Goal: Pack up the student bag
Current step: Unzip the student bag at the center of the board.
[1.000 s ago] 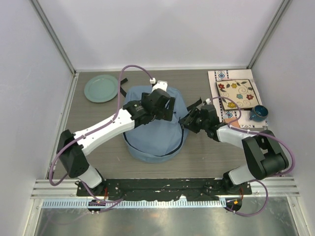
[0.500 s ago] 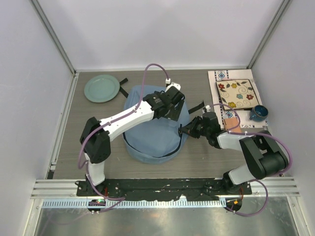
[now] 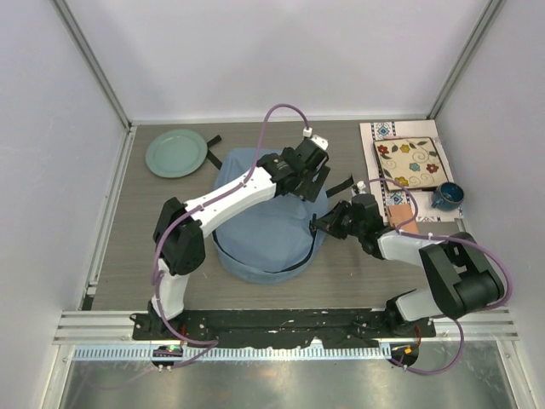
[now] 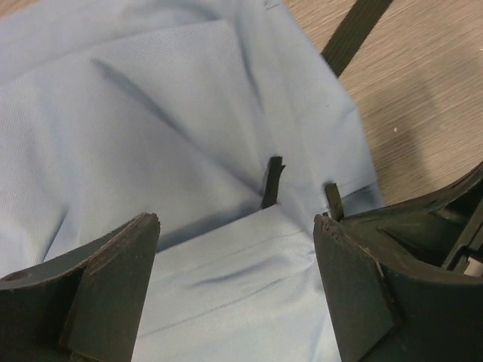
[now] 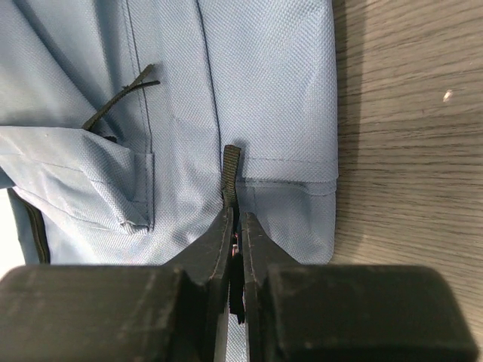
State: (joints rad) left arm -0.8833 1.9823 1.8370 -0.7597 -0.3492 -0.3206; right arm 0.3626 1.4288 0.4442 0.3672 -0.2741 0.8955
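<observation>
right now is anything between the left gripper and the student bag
Nothing visible does. The left gripper hangs open right over the student bag, with only bare blue fabric and a small dark tab showing under it.

The student bag (image 3: 264, 230) lies mid-counter (image 3: 341, 281). A plate (image 3: 175, 152) sits behind it to the left. Far right, a tile (image 3: 410, 162) rests on a mat (image 3: 381, 132), with a mug (image 3: 445, 197) at its near right corner. The left tool (image 4: 235, 226) hangs over the bag's far right part. The right tool (image 5: 236, 219) pinches a webbing tab (image 5: 230, 170) at the bag's right edge.
</observation>
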